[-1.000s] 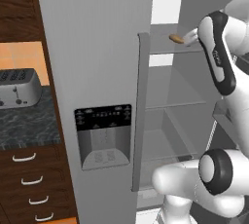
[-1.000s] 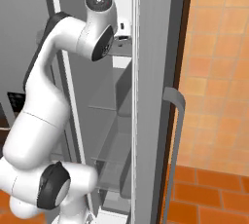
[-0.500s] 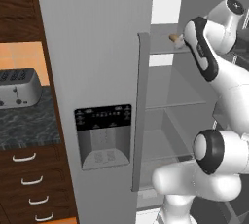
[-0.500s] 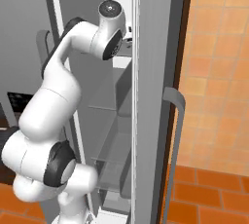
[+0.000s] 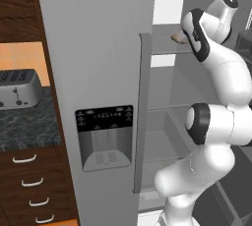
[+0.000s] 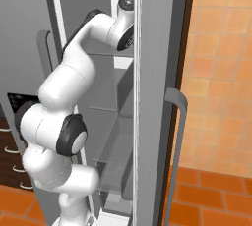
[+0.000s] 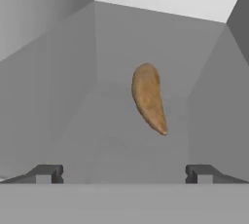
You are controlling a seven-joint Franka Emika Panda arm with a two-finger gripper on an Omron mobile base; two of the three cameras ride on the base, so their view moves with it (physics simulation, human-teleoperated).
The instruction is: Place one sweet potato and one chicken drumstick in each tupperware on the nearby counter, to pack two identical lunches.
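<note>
Inside the open grey refrigerator (image 5: 103, 48), a sweet potato (image 7: 149, 97) lies alone on an upper shelf (image 7: 121, 140), and the gripper (image 7: 124, 173), fingers spread wide and empty, faces it squarely, apparently lined up for a grasp.

The arm (image 5: 216, 122) is built of fat, rounded white segments, glossy and smooth like moulded plastic, with no cables or screws to be seen on them. Dark, near-black bands and round caps mark the joints (image 6: 71, 141), one large disc sitting at the elbow and another capping the wrist end, ringed in grey. The fingers (image 7: 46, 173) are small, dark grey, blocky tips with squared ends, matte against the shiny white shell.
</note>
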